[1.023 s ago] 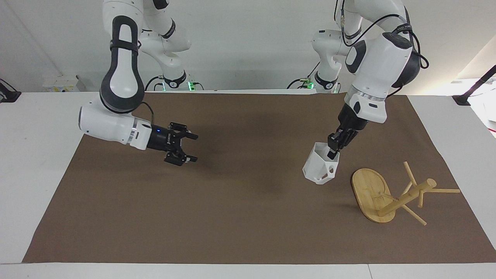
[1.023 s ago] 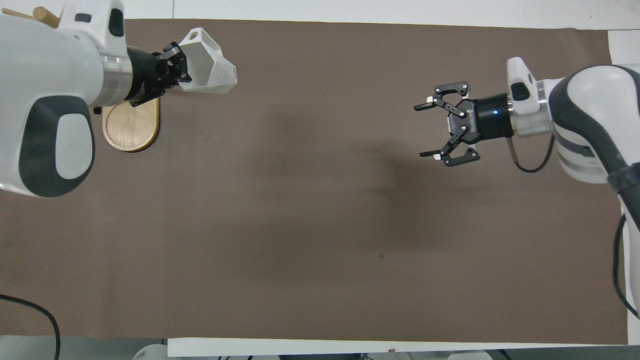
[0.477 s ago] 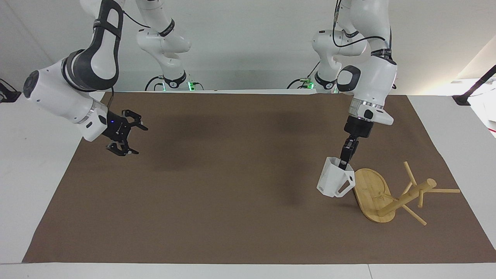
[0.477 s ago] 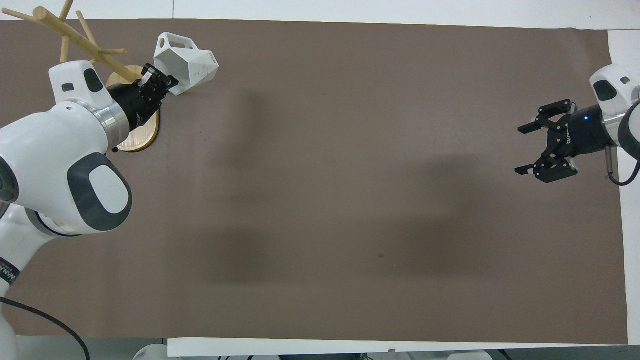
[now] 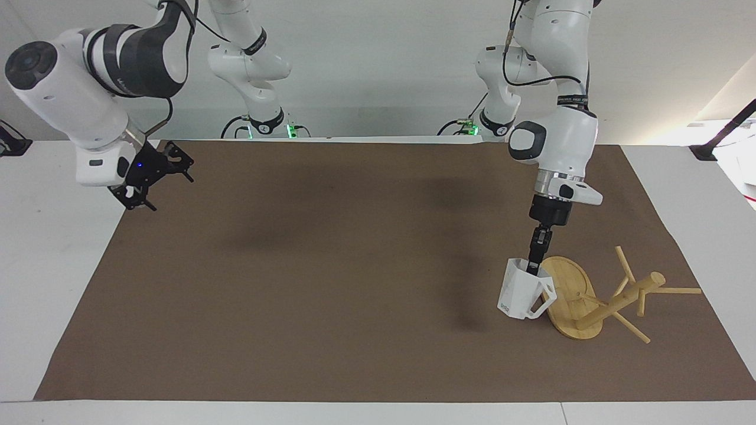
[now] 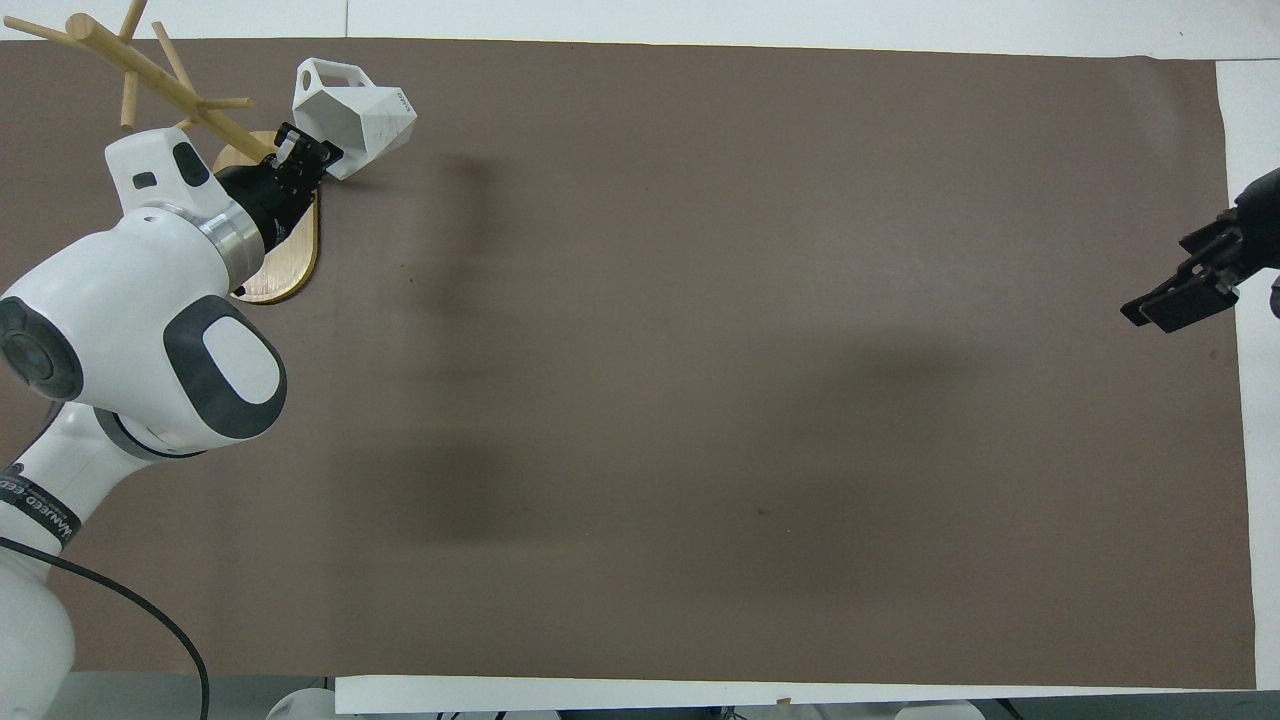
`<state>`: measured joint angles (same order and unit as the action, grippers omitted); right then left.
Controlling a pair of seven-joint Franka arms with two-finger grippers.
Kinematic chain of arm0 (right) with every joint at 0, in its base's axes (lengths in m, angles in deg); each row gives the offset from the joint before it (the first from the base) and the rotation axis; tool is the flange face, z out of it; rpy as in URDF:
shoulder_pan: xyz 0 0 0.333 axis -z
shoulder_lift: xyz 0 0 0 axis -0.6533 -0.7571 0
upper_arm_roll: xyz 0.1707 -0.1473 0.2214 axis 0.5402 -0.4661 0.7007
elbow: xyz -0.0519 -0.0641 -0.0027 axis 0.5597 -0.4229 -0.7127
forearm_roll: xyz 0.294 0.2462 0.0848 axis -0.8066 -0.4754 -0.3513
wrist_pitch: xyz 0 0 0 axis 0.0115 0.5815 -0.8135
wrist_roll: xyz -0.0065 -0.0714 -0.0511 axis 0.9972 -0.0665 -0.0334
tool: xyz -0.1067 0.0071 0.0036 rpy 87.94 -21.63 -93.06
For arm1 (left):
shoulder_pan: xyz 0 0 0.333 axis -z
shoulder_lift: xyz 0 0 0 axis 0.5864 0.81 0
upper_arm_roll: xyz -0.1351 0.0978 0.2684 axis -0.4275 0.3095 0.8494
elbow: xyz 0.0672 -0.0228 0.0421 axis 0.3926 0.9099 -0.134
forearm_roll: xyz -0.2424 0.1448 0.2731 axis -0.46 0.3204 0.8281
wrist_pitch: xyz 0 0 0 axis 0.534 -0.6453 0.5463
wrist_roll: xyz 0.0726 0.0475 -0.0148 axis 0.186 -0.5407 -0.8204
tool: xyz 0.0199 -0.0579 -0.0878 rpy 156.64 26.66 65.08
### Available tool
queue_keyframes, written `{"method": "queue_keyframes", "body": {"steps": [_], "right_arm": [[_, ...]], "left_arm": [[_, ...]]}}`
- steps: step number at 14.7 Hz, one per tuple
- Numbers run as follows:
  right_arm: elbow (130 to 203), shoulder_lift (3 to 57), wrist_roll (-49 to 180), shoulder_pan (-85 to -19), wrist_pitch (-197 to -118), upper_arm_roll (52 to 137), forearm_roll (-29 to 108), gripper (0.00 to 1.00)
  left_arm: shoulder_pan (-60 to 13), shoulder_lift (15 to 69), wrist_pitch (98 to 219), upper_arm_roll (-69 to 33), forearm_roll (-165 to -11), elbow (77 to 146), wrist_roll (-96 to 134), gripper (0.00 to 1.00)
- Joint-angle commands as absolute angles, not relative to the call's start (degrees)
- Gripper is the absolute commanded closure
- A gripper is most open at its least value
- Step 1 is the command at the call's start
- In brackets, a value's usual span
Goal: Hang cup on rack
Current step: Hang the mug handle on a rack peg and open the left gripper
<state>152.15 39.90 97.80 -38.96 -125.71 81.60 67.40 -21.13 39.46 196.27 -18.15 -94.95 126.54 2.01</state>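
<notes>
Step in hand: carrying the cup to the rack, as I read it. The left gripper (image 5: 536, 268) has the white faceted cup (image 5: 521, 291) pinched by its rim, one finger inside the mouth, and holds it tilted, well above the brown mat (image 5: 331, 283).

Cup: hangs beside the rack's oval base (image 5: 568, 295), on the side toward the middle of the table; its looped handle (image 5: 546, 298) is well above the base, not touching it.

Rack: the bamboo mug tree (image 5: 614, 301) is standing. It is at the left arm's end of the mat, base flat, pole (image 5: 620, 302) upright, pegs (image 5: 631, 328) splayed outward.

Cup against pegs: the pegs sit on the pole's upper part, well apart from the handle, with the base below them.

Next move, my guess: the cup has to go round or over the base to a peg that points upward, handle loop lined up with the peg's tip. With the rack standing, a nudge could tip it.

Right gripper (image 5: 155, 174): is moving away over the mat's edge at the right arm's end, fingers spread, nothing in them.
</notes>
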Motion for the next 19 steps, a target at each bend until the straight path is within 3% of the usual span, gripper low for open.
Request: {"method": "queue_keyframes", "body": {"steps": [1,6,16,19], "right_arm": [[148.0,42.5,78.7,-38.9,-121.0,81.9,68.6,0.01],[148.4,47.4,69.7,-40.5,-117.1,81.1,71.3,0.01],[149.6,46.8,64.8,-42.3,-116.5,80.5,72.3,0.01],[149.8,46.9,64.8,-42.4,-116.3,80.5,72.3,0.01]], "left_arm": [[-23.5,39.3,196.6,-18.6,-96.4,126.6,9.1,1.0],[-25.7,38.4,194.9,-18.7,-96.4,128.4,11.2,1.0],[-30.8,38.2,190.0,-18.4,-96.7,127.7,13.1,1.0],[-31.1,38.2,190.1,-18.2,-96.8,127.5,13.1,0.73]]}}
